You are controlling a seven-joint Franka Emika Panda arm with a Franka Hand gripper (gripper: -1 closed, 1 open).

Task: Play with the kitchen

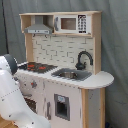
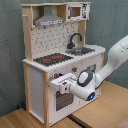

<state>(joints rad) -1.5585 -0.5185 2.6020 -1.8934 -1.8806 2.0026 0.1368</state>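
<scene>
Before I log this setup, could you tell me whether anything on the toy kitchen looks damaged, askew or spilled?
Nothing stands out: the kitchen stands upright, its hob and sink look tidy, and nothing appears spilled.

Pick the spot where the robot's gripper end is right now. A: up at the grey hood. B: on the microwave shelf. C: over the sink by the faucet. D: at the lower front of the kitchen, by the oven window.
D: in the second exterior view the gripper sits against the lower front panel of the kitchen, beside the oven window, well below the faucet and the hood.
</scene>
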